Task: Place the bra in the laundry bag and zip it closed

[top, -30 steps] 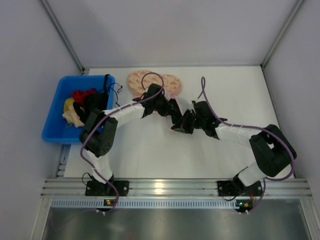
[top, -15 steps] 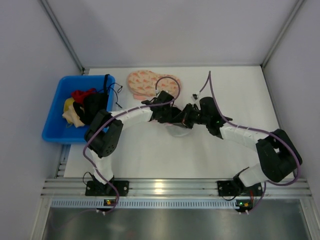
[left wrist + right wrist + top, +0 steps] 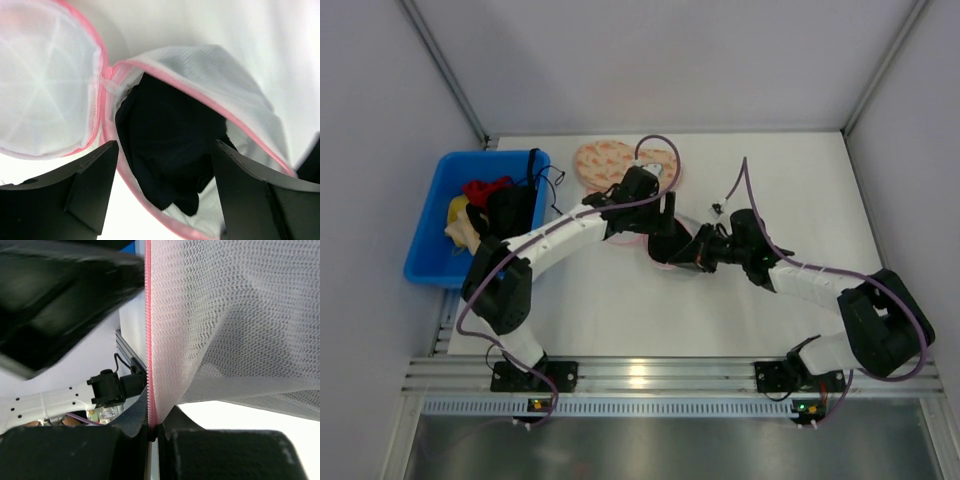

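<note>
Top view: both arms bend inward over the white table [image 3: 620, 300]. The left tool [image 3: 667, 235] and right tool [image 3: 692, 254] meet mid-table, seemingly over the laundry bag [image 3: 667, 264].

Left wrist view: the fingers stand apart, astride the unzipped bag, with the black bra [image 3: 170, 140] bundled inside.

Right wrist view: the fingers are pinched together on the bag's pink zip rim [image 3: 148, 340].

The left arm [image 3: 560, 232] and right arm [image 3: 810, 283] look alike: white links between chunky black joints, a thin purple cable [image 3: 746, 180] looping along each, black bases [image 3: 532, 376]. The left hand [image 3: 166, 150] has blunt matte-black fingers [image 3: 92, 195].
</note>
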Robot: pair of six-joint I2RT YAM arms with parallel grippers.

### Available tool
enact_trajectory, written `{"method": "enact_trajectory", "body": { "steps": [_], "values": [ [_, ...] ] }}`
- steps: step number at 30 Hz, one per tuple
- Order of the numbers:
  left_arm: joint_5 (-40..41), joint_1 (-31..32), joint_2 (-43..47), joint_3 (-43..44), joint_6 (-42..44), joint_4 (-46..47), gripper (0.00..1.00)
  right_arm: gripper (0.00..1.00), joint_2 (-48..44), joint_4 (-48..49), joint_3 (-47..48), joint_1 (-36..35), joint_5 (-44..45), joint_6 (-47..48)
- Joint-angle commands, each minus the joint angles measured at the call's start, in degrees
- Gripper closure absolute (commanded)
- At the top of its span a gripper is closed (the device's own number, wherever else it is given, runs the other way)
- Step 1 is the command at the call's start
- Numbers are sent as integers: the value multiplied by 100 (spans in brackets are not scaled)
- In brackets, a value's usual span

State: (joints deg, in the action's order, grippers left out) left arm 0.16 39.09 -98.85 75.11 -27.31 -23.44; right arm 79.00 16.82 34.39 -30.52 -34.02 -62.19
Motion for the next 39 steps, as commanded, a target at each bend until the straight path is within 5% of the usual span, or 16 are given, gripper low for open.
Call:
{"method": "enact_trajectory", "body": {
  "steps": [1, 7, 10, 12, 22, 34, 39],
  "values": [
    [-78, -16, 707, 13, 331, 6, 19, 100, -262, 401, -38, 187, -218, 251],
    [221, -584, 1551, -611, 24, -3, 22, 100, -456, 401, -310, 327, -447, 410],
    [265, -1164, 1641, -936, 41, -2, 31, 100, -570, 296, -389, 424, -552, 594],
    [352, -1386, 1483, -920, 287, -99, 38, 100, -631, 147, -433, 494, -623, 717],
    [1249, -1562, -18, -629, 710, -196, 39, 100, -878, -724, -407, 828, -816, 1368],
    [723, -1826, -724, -831, 587, 471, 48, 100, -1036, -900, -504, 1127, -1080, 1508],
    [379, -1817, -820, -858, 507, 560, 76, 100, -974, -960, -407, 1136, -1089, 1675]
  ]
}}
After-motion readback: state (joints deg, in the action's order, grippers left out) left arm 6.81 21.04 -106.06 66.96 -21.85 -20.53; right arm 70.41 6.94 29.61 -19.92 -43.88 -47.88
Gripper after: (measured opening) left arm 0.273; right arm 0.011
